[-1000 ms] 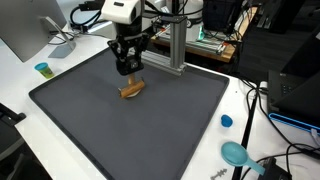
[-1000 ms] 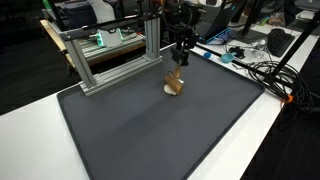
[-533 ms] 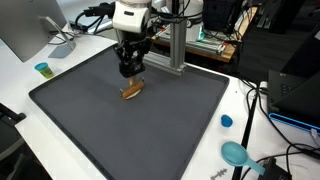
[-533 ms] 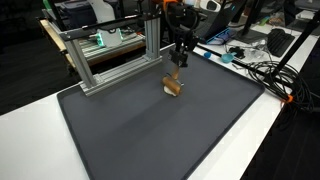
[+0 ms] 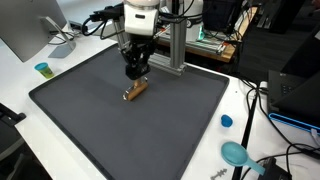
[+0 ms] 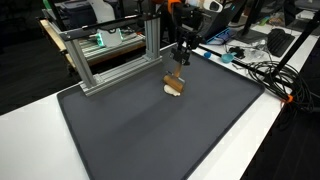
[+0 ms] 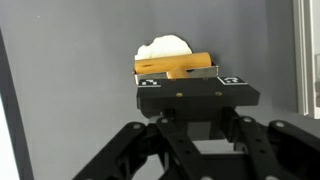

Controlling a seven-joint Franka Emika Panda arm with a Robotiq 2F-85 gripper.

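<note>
Compared with a second ago, the gripper (image 5: pixel 136 72) has moved slightly with the small brown roller over the dark mat (image 5: pixel 170 125), its jaws closed on it in the wrist view.

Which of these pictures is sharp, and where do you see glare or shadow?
Wrist view: the wooden-handled roller is fairly sharp, and the dark tool shows bright highlights along its top edge. Both exterior views: even lighting on the dark mat, only a faint shadow under the roller; the background clutter looks soft and the small blue cup is low in detail.
</note>
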